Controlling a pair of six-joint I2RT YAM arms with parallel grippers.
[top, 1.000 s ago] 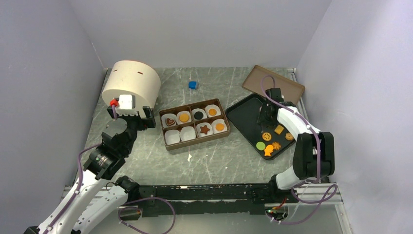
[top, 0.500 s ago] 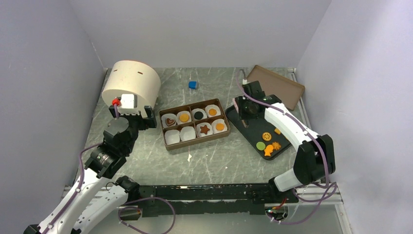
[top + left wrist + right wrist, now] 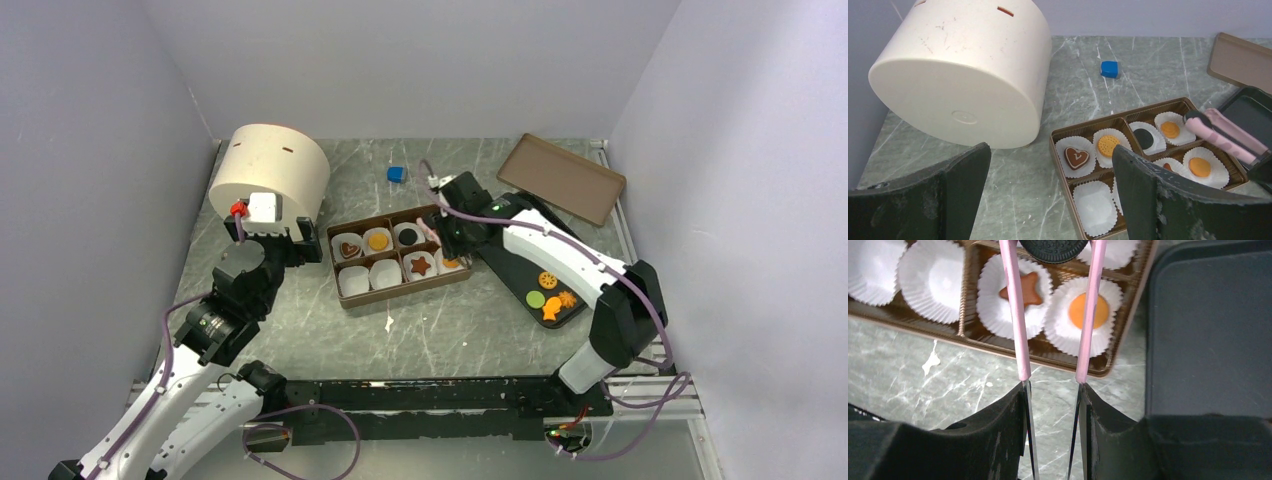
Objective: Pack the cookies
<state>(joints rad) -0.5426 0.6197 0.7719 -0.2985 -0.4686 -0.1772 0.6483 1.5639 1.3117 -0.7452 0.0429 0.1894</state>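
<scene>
The left gripper (image 3: 1050,154) is being held wide open above the table (image 3: 440,330), with nothing between its fingers, just left of the brown box (image 3: 395,293). The box is being filled cup by cup. In the near row, two white paper cups (image 3: 1094,206) at the left are lying empty, followed by a brown star (image 3: 1024,290) and an orange round. In the far row, a heart (image 3: 1076,157), a ridged orange round (image 3: 1107,145), a packed black round (image 3: 1146,137) and a further orange round are lying in their paper cups. The right gripper (image 3: 1053,265) is being held over the right end of the box, and a held black cookie (image 3: 1054,249) is being clamped between its pink fingers (image 3: 1015,315). On the black tray (image 3: 515,275) beside the box, four cookies are being stored at the near end: a patterned orange disc (image 3: 547,280), a green round (image 3: 536,299), an orange star shape (image 3: 567,298) and a fish (image 3: 551,312). Farther back, a blue cube (image 3: 397,174), a cream cylinder (image 3: 270,170) and a brown lid (image 3: 561,178) are lying apart.
</scene>
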